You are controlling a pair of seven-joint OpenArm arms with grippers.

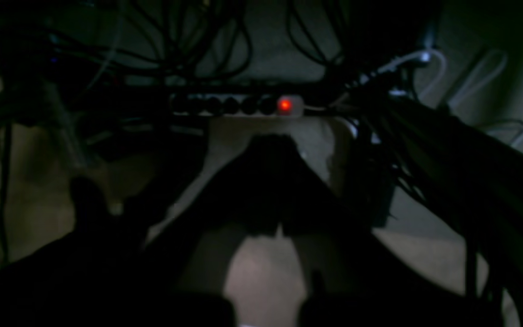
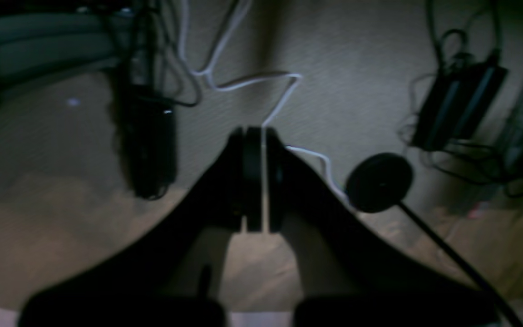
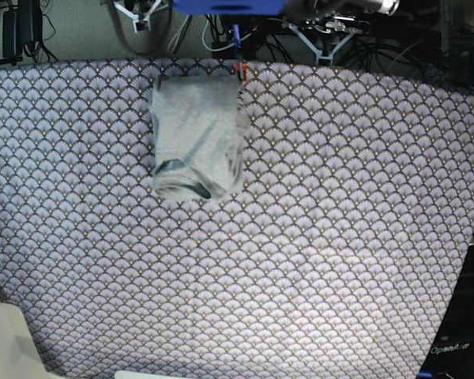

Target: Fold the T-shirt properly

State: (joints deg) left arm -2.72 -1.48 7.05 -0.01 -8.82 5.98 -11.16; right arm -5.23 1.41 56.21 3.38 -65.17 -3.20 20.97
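Observation:
The T-shirt [image 3: 197,134] lies in the base view as a compact light grey folded rectangle on the far left-centre part of the table, its darker neck edge at the near end. Both grippers show at the top edge of the base view. My left gripper [image 1: 273,145] is a dark silhouette with its fingers pressed together, holding nothing, over a dim floor with cables. My right gripper [image 2: 254,136] is also shut and empty, with only a thin slit between its fingers, over a beige floor. The T-shirt is not in either wrist view.
The purple-grey scallop-patterned cloth [image 3: 300,260] covers the table. An orange clamp [image 3: 239,71] sits by the shirt's far right corner. A power strip with a red light [image 1: 284,105], a black adapter [image 2: 459,106], a black disc [image 2: 379,181] and cables lie below.

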